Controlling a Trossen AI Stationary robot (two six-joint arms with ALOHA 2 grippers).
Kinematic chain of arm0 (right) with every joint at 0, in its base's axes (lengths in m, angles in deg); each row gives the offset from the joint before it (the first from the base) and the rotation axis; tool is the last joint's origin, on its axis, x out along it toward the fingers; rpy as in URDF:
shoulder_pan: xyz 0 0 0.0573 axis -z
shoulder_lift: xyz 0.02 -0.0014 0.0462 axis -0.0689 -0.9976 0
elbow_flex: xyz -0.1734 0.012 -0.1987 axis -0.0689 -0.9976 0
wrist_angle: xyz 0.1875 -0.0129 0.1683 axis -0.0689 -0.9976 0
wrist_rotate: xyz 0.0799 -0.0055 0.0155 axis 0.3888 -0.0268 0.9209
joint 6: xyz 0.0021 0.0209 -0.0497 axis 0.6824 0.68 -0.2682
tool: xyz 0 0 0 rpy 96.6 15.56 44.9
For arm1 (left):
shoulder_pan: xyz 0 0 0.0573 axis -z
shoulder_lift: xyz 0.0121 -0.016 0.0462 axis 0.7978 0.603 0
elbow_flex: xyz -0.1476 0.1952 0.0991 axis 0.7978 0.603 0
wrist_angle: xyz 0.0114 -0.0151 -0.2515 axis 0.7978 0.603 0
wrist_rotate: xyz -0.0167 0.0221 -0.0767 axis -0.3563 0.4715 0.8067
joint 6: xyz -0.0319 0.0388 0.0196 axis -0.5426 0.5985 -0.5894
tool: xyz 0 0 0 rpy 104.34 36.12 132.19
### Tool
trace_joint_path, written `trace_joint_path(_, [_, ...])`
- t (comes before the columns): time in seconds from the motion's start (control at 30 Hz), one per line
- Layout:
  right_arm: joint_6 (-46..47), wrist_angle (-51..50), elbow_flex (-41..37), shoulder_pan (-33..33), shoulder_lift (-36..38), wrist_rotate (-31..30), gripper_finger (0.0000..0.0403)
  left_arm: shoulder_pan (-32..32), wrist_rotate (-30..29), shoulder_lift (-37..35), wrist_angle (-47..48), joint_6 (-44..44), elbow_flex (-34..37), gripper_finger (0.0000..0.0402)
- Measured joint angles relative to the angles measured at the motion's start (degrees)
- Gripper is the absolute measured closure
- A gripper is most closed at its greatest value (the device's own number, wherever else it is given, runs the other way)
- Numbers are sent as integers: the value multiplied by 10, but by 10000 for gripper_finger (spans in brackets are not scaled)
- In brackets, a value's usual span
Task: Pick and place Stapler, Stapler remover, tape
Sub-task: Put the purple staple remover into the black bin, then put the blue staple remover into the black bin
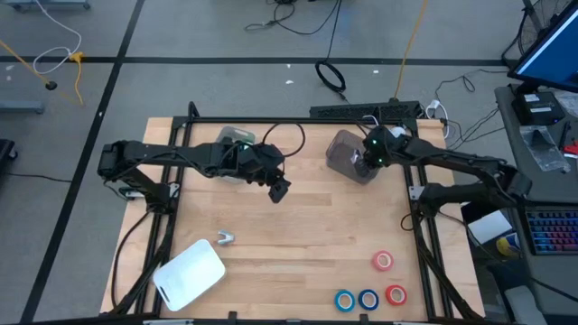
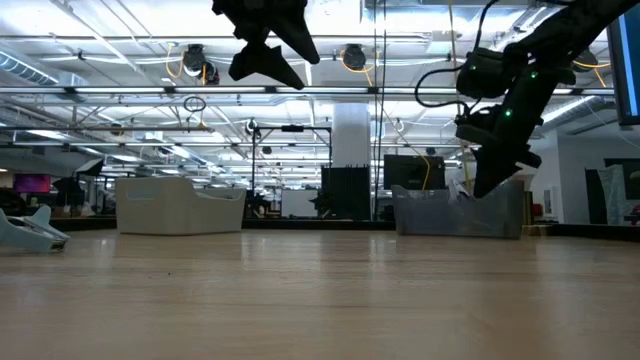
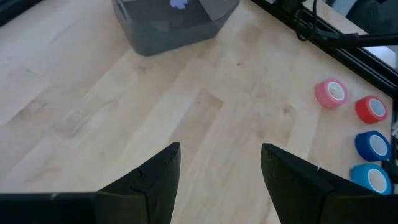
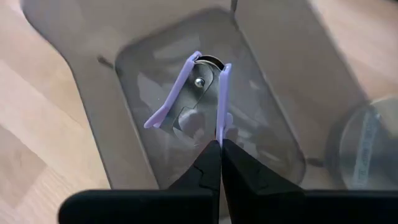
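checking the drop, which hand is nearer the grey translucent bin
Right. The right hand hangs over the grey translucent bin, shut on the purple staple remover; the left hand hovers open beside it, mid-table.

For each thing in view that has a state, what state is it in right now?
left gripper: open, empty, raised over the table's middle.
right gripper: shut on the staple remover, over the grey bin.
staple remover: held, hanging inside the grey bin.
tape rolls: four, lying flat on the table, untouched.
white stapler: lying on the table, untouched.
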Motion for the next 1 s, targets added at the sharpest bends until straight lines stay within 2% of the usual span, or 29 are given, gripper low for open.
trace_joint_path(0.63, [-35,-9,0,0,-16,0,402,0,-24,0,-2,14,0,179])
trace_joint_path(1.0, [-40,-9,0,0,-16,-1,372,0,-27,0,-2,27,0,179])
